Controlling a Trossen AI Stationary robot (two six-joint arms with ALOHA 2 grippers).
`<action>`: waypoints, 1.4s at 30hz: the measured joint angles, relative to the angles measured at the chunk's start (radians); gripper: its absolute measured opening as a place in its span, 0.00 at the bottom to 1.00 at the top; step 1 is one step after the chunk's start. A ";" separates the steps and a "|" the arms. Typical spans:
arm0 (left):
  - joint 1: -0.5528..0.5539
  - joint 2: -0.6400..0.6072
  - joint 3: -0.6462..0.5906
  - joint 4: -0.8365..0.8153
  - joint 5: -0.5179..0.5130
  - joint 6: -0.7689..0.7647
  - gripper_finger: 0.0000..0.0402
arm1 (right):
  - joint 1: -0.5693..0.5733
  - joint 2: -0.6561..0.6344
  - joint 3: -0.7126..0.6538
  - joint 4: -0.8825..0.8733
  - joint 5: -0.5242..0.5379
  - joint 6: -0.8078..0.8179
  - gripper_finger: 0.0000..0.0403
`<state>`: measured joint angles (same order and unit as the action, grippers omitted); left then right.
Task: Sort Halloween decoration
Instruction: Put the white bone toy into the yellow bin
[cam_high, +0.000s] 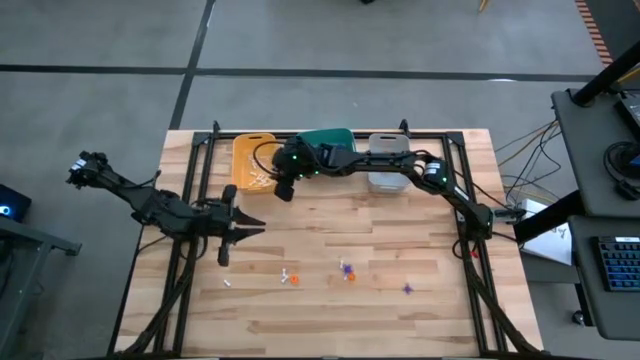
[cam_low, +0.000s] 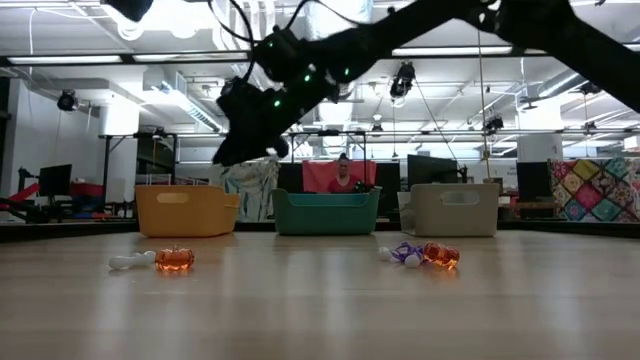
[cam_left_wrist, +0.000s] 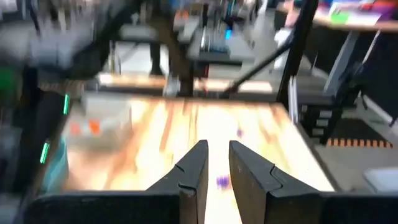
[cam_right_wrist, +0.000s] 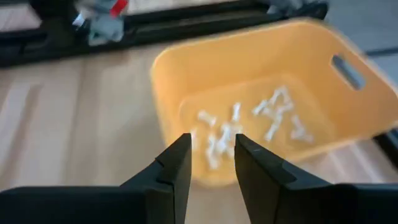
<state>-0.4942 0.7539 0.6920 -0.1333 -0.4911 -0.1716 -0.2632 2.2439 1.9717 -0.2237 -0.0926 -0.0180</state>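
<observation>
The Halloween decoration lies as tiny trinkets on the table's near half: several white ones (cam_high: 228, 283), an orange one (cam_high: 290, 277), a purple and orange pair (cam_high: 347, 270) and a purple one (cam_high: 408, 289). Several white trinkets (cam_right_wrist: 239, 127) lie in the yellow bin (cam_high: 254, 160). My right gripper (cam_right_wrist: 212, 154) hangs open above that bin's near rim, nothing between its fingers. My left gripper (cam_left_wrist: 217, 163) hovers at the table's left, pointing toward the right edge. Its fingers are narrowly apart, and a purple speck (cam_left_wrist: 222, 181) shows in the gap, touching neither finger.
A teal bin (cam_high: 330, 140) and a grey bin (cam_high: 388, 160) stand to the right of the yellow one along the far edge. A black frame (cam_high: 190, 190) runs round the table. A person (cam_low: 343, 172) sits beyond the far edge. Bare wood lies at the near edge.
</observation>
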 joint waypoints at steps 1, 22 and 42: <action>0.000 -0.001 0.001 -0.040 0.000 -0.035 0.12 | 0.003 -0.016 0.000 -0.060 -0.011 -0.001 0.27; -0.002 0.060 0.001 -0.609 0.361 -0.517 0.12 | 0.244 -0.157 -0.004 -1.020 -0.021 -0.007 0.16; -0.141 0.437 0.001 -0.714 0.631 -0.466 0.36 | 0.445 -0.176 -0.037 -1.192 -0.023 -0.007 0.16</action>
<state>-0.6356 1.1906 0.6933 -0.8475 0.1396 -0.6375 0.1817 2.0683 1.9344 -1.4161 -0.1156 -0.0253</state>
